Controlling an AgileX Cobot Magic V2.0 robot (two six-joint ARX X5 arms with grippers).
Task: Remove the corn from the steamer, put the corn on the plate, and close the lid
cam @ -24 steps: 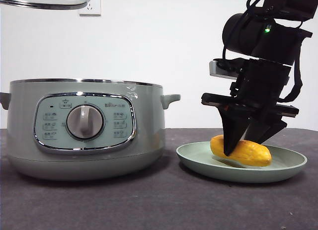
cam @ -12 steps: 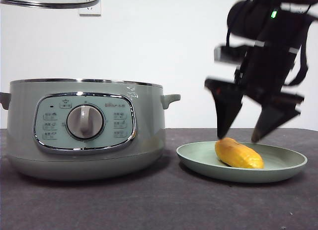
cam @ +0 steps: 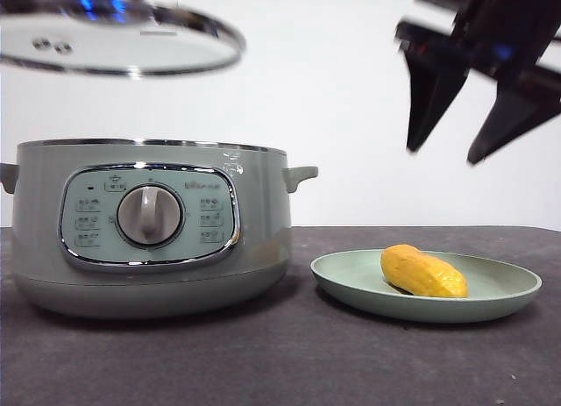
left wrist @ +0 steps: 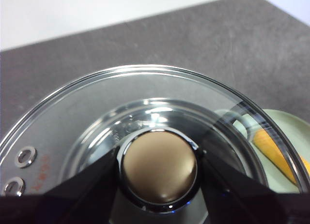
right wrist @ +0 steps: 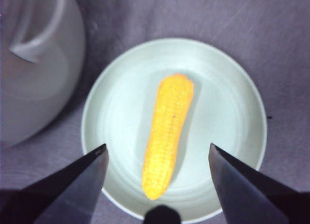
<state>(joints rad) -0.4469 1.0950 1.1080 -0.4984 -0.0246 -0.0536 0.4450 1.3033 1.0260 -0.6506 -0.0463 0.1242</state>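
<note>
The yellow-orange corn [cam: 423, 272] lies on the pale green plate [cam: 351, 279], right of the steamer [cam: 149, 226]. In the right wrist view the corn [right wrist: 168, 133] lies in the middle of the plate [right wrist: 232, 112]. My right gripper [cam: 451, 152] is open and empty, high above the plate. My left gripper [left wrist: 157, 173] is shut on the knob [left wrist: 159, 169] of the glass lid [left wrist: 72, 112]. It holds the lid [cam: 118, 46] in the air above the open steamer, slightly tilted.
The dark table [cam: 289, 362] runs under the steamer and the plate. The steamer's side handle [cam: 301, 174] points toward the plate. A white wall stands behind.
My right gripper let go of the corn and rose well above the plate with open jaws. The lid moved down and to the right, over the steamer.
</note>
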